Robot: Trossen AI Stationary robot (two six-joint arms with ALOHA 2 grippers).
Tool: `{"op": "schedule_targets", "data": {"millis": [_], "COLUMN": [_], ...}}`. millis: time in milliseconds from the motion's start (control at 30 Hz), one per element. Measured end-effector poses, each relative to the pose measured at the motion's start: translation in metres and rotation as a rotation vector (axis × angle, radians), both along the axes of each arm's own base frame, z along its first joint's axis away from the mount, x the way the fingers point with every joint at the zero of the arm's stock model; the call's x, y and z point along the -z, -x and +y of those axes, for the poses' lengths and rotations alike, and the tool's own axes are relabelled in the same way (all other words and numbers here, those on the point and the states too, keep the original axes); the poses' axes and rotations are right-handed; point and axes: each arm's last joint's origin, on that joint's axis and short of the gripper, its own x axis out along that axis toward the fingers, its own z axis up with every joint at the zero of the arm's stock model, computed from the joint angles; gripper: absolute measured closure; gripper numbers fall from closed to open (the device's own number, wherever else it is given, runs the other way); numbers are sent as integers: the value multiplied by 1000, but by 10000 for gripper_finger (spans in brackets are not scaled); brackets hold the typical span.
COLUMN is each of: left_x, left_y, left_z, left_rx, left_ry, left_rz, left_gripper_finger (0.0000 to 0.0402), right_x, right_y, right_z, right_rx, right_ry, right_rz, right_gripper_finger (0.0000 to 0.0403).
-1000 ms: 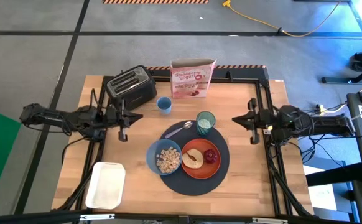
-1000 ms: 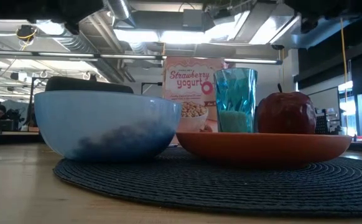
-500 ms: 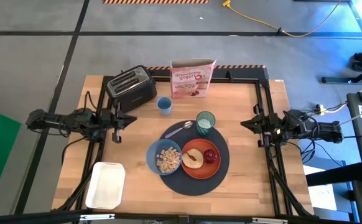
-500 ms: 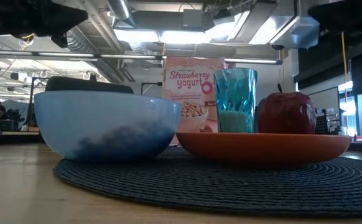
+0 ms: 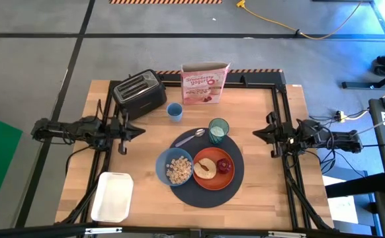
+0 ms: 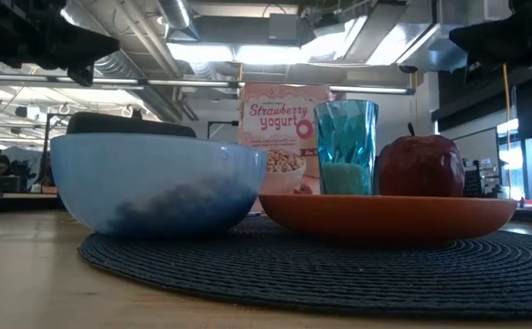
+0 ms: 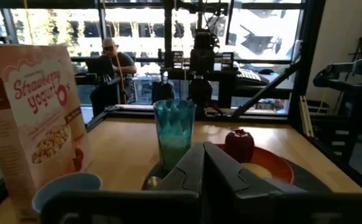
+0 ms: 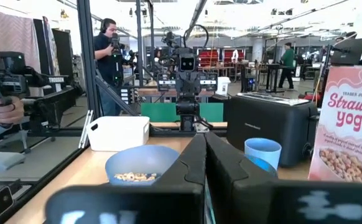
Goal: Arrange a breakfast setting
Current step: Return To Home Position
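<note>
A round dark-grey mat (image 5: 206,188) lies on the table's middle. On it stand an orange plate (image 5: 213,180) with toast (image 5: 204,168) and a red apple (image 5: 225,165), and a blue bowl (image 5: 163,165) holding cereal (image 5: 178,169). The green cup (image 5: 218,130) stands on the mat's far edge, with the metal spoon (image 5: 191,137) lying beside it. My left gripper (image 5: 139,130) hangs shut over the table's left side, pointing level toward the setting. My right gripper (image 5: 256,134) is shut over the right side, facing it. Neither touches anything.
A black toaster (image 5: 139,92), a small blue cup (image 5: 174,111) and a cereal box (image 5: 205,84) stand at the far side. A white container (image 5: 112,196) sits at the near left corner. People stand in the room beyond the table.
Both arms have drawn back from the table's middle, the left toward the left edge and the right toward the right edge, and both have sunk lower. Their grippers stay shut. Nothing on the mat has moved.
</note>
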Motion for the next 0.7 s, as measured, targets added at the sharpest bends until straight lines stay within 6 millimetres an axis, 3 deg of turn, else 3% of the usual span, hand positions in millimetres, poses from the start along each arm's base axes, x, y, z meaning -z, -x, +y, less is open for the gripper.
{"op": "schedule_targets", "data": {"millis": [333, 700], "left_x": [33, 35], "left_y": [-6, -4], "left_z": [-1, -1], "left_rx": [27, 24], "left_ry": [7, 4], "left_rz": [-27, -30], "left_gripper_finger": [398, 399], "right_x": [18, 35], "right_y": [-6, -10], "right_z": [0, 0], "right_rx": [1, 3], "right_ry": [-26, -48], "right_rz": [-9, 48], "right_gripper_finger": [402, 402]}}
